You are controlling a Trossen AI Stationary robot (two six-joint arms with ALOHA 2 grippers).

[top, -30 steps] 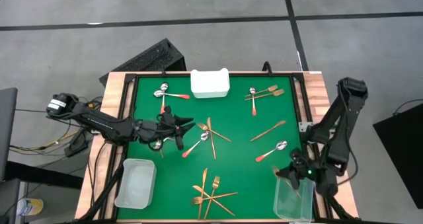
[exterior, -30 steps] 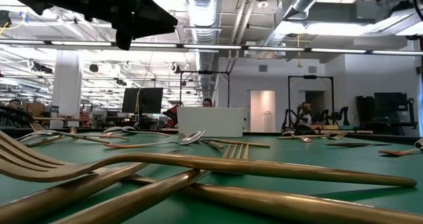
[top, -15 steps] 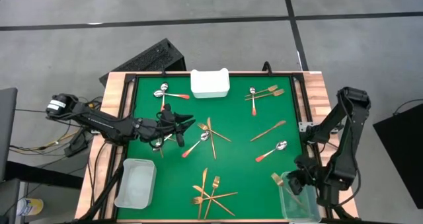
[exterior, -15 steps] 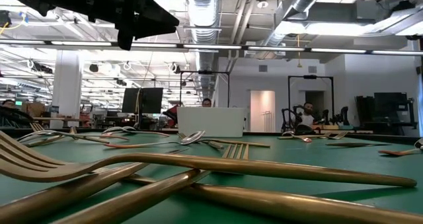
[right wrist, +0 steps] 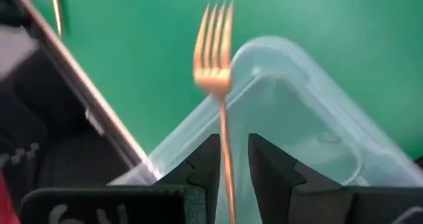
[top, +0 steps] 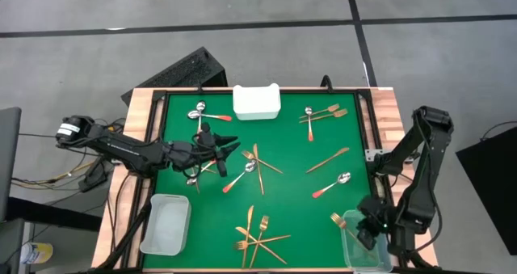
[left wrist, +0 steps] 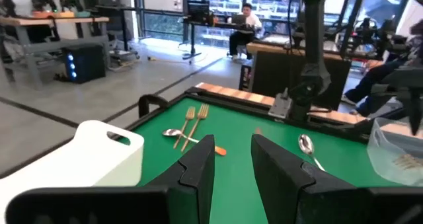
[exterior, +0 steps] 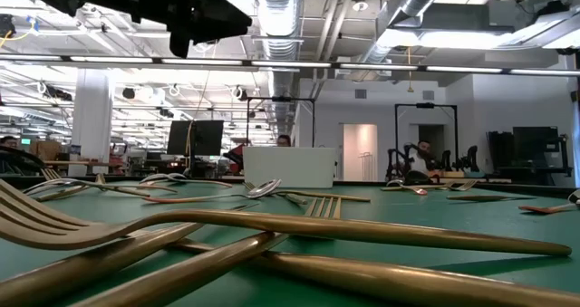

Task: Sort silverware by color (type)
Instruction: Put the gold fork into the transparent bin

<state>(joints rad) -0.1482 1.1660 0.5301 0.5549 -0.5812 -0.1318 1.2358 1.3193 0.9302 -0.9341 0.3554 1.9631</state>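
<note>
Two clear plastic bins sit at the table's near edge, the left bin (top: pixel 166 224) and the right bin (top: pixel 365 248), and one white tray (top: pixel 257 102) stands at the far edge. On the green table (top: pixel 283 145) at least four red-handled spoons lie scattered; one (top: pixel 242 175) is near the middle. A heap of gold forks and knives (top: pixel 257 235) lies crossed at the near edge, with more gold pieces singly or in pairs farther off.

The left gripper (top: pixel 222 151) reaches in from the left, held above the table left of centre, its fingers apart with nothing between them. The right gripper (right wrist: pixel 231 141) is bent down over the right bin, its fingers apart. A slim gold fork (right wrist: pixel 215 49) runs between them, its tines past the bin's rim and over the green.
</note>
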